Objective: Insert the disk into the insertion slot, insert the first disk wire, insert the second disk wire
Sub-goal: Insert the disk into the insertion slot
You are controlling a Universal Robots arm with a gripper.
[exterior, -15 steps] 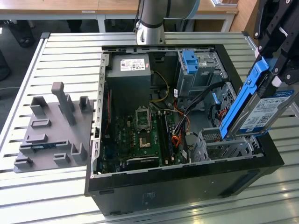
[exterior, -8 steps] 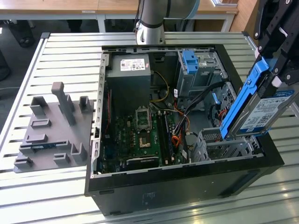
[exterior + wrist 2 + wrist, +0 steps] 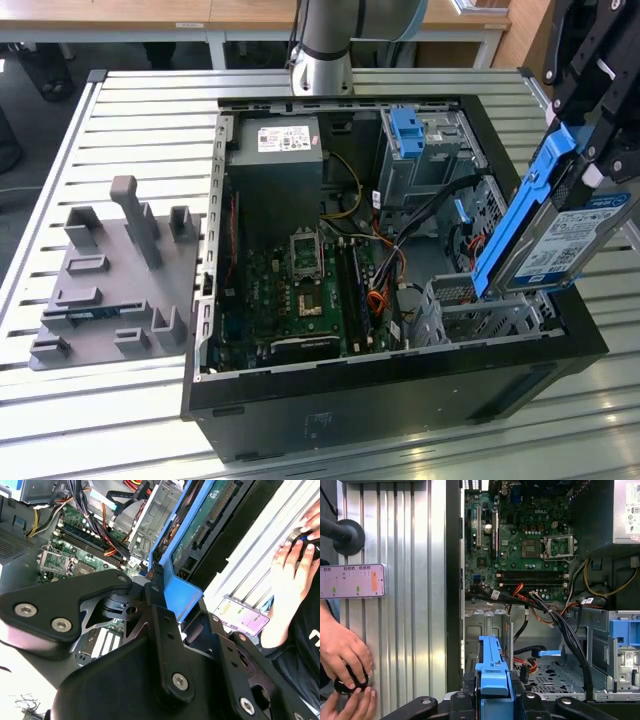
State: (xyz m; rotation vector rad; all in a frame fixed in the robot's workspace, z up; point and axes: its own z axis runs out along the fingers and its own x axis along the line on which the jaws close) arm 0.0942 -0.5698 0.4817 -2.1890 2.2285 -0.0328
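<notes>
1. Blue plastic frames the disk (image 3: pixel 575 245), a silver-grey drive with a white-and-blue label. It hangs steeply tilted over the corner of the open computer case (image 3: pixel 400 400) at the exterior view's right.
2. The black gripper (image 3: pixel 583 150) is clenched on the upper end of the disk. In the first wrist view its fingers (image 3: pixel 470 682) press against the blue carrier's sides.
3. The insertion slot (image 3: pixel 490 315), a low grey perforated cage, sits directly under the disk. The carrier's lower end is at the cage's rim. I cannot tell whether they touch, and the disk is not seated inside.
4. In the second wrist view the disk's underside shows a green circuit board within the blue frame.
5. Beyond the slot stands a taller grey cage (image 3: pixel 425 160) with a blue latch (image 3: pixel 405 130).
6. A bundle of black cables (image 3: pixel 555 615), with some orange ones, runs between the green motherboard (image 3: pixel 300 290) and the cages.
7. A grey power supply (image 3: pixel 275 155) fills the far corner of the case, at the exterior view's left.
8. The case rests on a slatted metal table (image 3: pixel 130 130), and a grey fixture (image 3: pixel 110 270) with upright pegs lies beside it.
9. A person's hand (image 3: pixel 295 570) rests on a small black round object on the table beside the case, near a phone (image 3: pixel 242 617) lying flat.
</notes>
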